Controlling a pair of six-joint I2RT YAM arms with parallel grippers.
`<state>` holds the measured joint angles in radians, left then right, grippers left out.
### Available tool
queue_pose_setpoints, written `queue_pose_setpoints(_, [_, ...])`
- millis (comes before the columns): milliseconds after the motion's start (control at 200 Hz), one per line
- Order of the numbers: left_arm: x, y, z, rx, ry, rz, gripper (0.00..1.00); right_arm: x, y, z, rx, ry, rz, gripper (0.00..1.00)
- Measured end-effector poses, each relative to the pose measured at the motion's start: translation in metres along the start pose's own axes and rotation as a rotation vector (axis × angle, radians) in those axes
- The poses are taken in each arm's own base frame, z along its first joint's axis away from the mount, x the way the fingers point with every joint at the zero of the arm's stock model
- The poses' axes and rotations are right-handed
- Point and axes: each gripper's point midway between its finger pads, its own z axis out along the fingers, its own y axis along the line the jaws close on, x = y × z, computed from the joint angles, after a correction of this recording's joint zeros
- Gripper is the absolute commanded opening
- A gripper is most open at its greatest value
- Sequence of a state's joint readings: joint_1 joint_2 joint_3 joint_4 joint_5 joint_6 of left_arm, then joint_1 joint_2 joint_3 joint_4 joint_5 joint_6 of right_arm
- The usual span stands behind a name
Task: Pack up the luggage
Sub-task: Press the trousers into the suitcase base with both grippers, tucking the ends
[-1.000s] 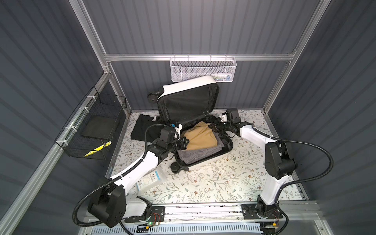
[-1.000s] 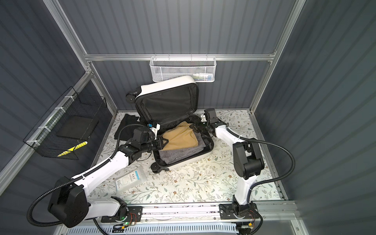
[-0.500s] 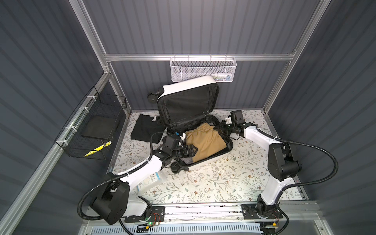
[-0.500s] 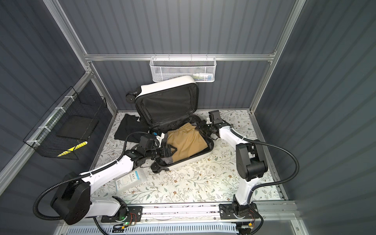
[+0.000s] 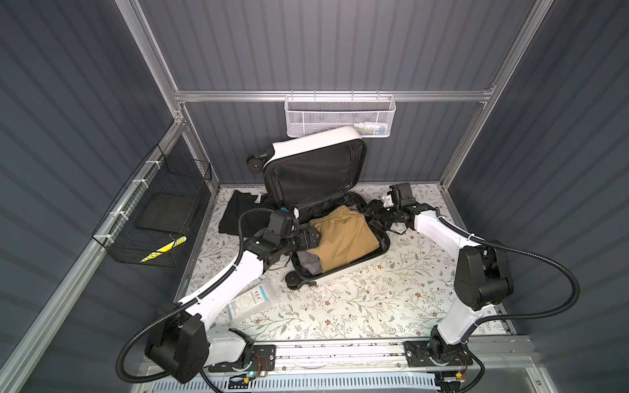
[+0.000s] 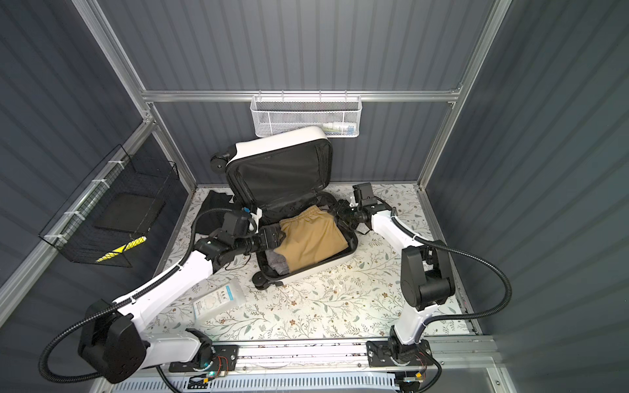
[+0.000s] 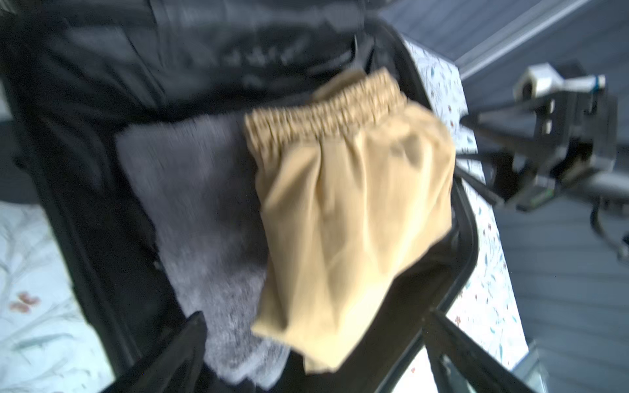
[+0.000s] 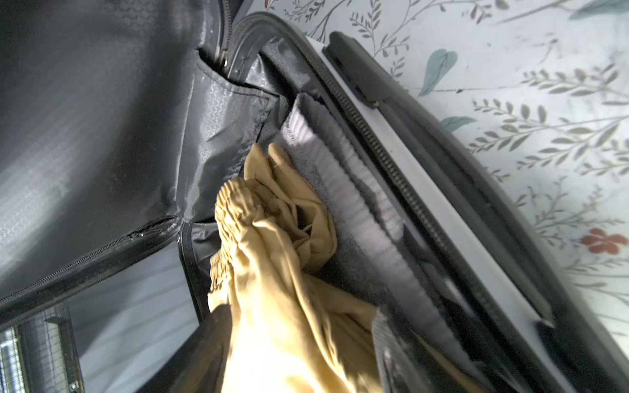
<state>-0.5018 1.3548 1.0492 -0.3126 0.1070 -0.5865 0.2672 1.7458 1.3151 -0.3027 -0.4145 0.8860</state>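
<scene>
Luggage [image 5: 316, 143] between outstretched left arm [image 5: 238, 274], right arm [image 5: 439, 231]

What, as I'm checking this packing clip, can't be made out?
Most of the grey garment: covered by the tan shorts in both top views.
Items in the white mesh basket: top views, too small behind mesh.
Lining detail of the luggage: left wrist view, motion blur.
</scene>
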Motion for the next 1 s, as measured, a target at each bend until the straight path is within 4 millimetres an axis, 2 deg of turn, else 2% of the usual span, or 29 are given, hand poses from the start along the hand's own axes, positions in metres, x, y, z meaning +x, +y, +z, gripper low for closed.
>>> queue_pose_setpoints(70, [-0.016,0.002,0.010,-0.008,-0.003,-0.002,1.00,0.004,-0.004,-0.001,0.005,0.005,-0.006,0.69])
queue_pose_setpoints(175, [-0.024,0.008,0.028,-0.015,0.024,-0.006,1.00,0.013,-0.017,0.002,0.026,0.024,-0.004,0.68])
queue_pose_setpoints(360, [-0.009,0.020,0.063,-0.016,0.126,-0.019,0.97,0.025,-0.034,0.008,0.052,0.051,0.004,0.68])
queue_pose_setpoints(585, [0.001,0.020,0.093,0.026,0.188,-0.024,0.89,0.022,-0.030,0.009,0.033,0.040,-0.008,0.67])
queue_pose_setpoints(680, [0.002,0.017,0.102,0.057,0.196,-0.024,0.82,0.021,-0.029,0.009,0.029,0.038,-0.011,0.67])
queue_pose_setpoints(720, [0.002,0.016,0.106,0.069,0.199,-0.028,0.78,0.022,-0.029,0.010,0.027,0.039,-0.011,0.67])
queue_pose_setpoints(785, [0.000,0.013,0.112,0.090,0.195,-0.031,0.65,0.022,-0.030,0.012,0.028,0.041,-0.011,0.67])
queue_pose_setpoints(930, [-0.005,0.006,0.120,0.130,0.179,-0.039,0.12,0.023,-0.029,0.015,0.025,0.046,-0.014,0.67])
queue_pose_setpoints(980, [-0.010,0.003,0.121,0.145,0.166,-0.034,0.01,0.024,-0.029,0.015,0.025,0.048,-0.015,0.67])
queue_pose_setpoints(1000, [-0.013,0.001,0.120,0.150,0.160,-0.033,0.00,0.024,-0.029,0.016,0.024,0.048,-0.015,0.67])
